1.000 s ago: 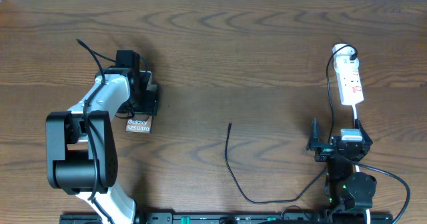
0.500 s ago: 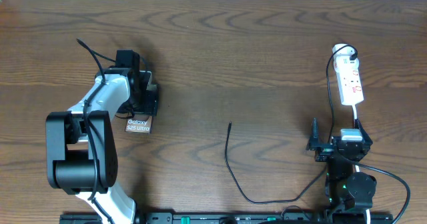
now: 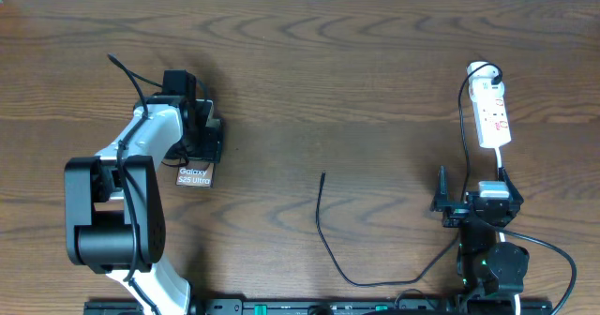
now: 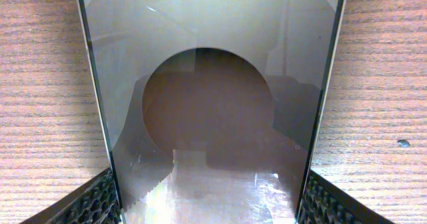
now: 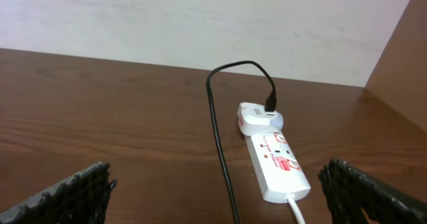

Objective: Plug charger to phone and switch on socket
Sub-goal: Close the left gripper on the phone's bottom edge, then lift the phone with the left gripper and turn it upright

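1. Left gripper (image 4: 210, 201) is clamped across the phone (image 4: 207, 64), pads on both long edges. Phone lies flat on the worktop (image 3: 309, 62), long axis near-to-far, label end toward the robot.
2. Right gripper (image 5: 217, 174) is spread wide and empty, well right of the phone.
3. Charger (image 3: 320, 207) tip lies loose, well right of the phone, between it and the right gripper. Its end stretch runs parallel to the phone and points away from the robot.
4. Right arm is the free one, so it likely fetches the tip.
5. Socket (image 3: 493, 113) is farthest right of the phone.
6. Count: one phone, one charger, one socket.
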